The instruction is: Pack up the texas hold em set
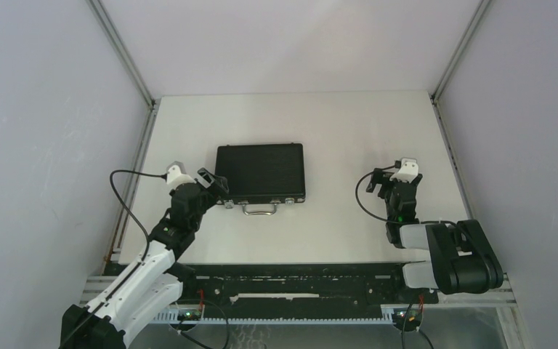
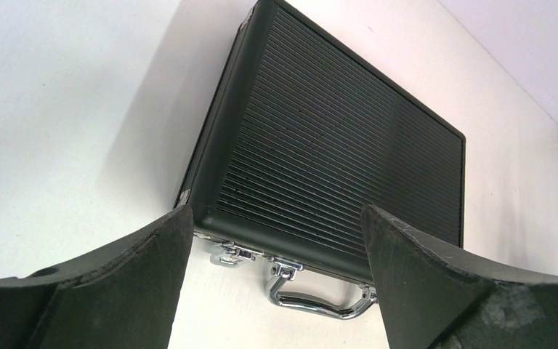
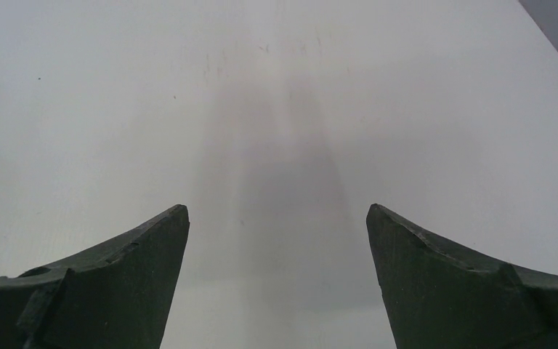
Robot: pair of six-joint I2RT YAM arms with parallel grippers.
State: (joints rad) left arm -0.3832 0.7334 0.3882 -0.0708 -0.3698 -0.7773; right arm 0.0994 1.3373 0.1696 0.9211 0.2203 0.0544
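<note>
The black briefcase [image 1: 260, 173] lies flat and closed on the white table, its silver handle [image 1: 259, 209] and latches facing the near edge. Its ribbed lid [image 2: 327, 138] fills the left wrist view, the handle [image 2: 320, 300] below it. Chips, cards and tokens are hidden or out of view. My left gripper [image 1: 218, 184] is open and empty, just off the case's near left corner, its fingers [image 2: 123, 283] either side of the front edge. My right gripper [image 1: 396, 178] is open and empty over bare table well to the right of the case; its fingers [image 3: 123, 283] frame only table.
The table [image 1: 334, 131] is walled by grey panels with aluminium posts at the back corners. A black rail [image 1: 290, 280] runs along the near edge between the arm bases.
</note>
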